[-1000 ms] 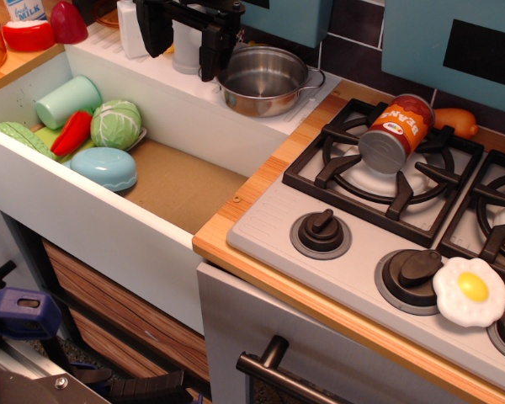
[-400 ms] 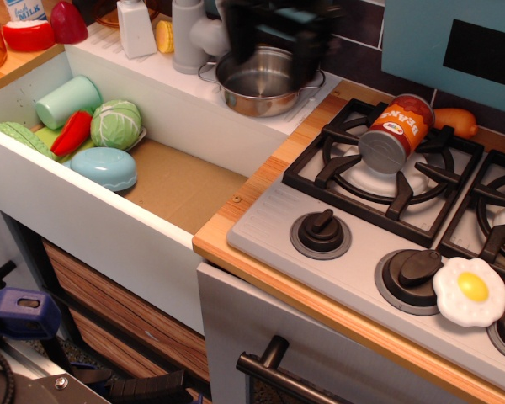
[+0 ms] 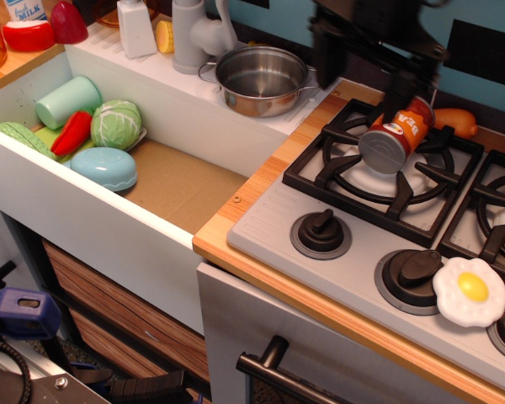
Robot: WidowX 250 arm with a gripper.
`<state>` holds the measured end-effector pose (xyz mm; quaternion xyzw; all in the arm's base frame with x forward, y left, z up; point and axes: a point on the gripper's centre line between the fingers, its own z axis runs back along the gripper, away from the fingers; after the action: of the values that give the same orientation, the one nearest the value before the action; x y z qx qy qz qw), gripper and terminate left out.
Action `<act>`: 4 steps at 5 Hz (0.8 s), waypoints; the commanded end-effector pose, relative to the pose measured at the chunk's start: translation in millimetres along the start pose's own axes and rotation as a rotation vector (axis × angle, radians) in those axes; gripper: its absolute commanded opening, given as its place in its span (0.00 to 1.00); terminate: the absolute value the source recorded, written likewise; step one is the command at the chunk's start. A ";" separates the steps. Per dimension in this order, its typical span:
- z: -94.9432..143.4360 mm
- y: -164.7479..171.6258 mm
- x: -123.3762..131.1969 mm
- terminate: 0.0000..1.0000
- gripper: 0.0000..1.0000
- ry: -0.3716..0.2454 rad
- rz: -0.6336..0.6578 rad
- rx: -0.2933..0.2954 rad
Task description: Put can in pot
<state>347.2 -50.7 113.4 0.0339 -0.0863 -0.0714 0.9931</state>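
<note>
The can [image 3: 394, 135] lies tilted on the left burner grate of the stove [image 3: 379, 168], its grey end facing forward and its orange-red label up. The shiny steel pot [image 3: 261, 79] stands empty on the ledge behind the sink, to the left of the stove. My gripper [image 3: 362, 88] is a dark, motion-blurred shape at the top of the view, between the pot and the can and just above the can's far end. Its fingers [image 3: 323, 61] stand apart, open and empty.
The sink [image 3: 177, 181] holds a mint-green cup [image 3: 67, 100], a cabbage [image 3: 116, 124], a red pepper [image 3: 71, 132] and a blue bowl [image 3: 105, 168]. A white faucet [image 3: 192, 35] stands left of the pot. A toy fried egg [image 3: 469, 290] lies by the stove knobs [image 3: 321, 232].
My gripper has swept to the right, from left of the pot, across it, to above the can. The can and the pot have not moved.
</note>
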 end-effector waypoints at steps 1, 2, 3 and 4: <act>-2.0 -6.1 39.3 0.00 1.00 -0.093 -0.003 -0.063; -13.7 -6.0 46.6 0.00 1.00 -0.069 0.026 -0.085; -22.9 -4.3 51.1 0.00 1.00 -0.073 0.040 -0.095; -37.2 -1.2 56.5 0.00 1.00 -0.070 0.046 -0.122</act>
<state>401.7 -60.7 57.1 -0.0356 -0.0847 -0.0537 0.9943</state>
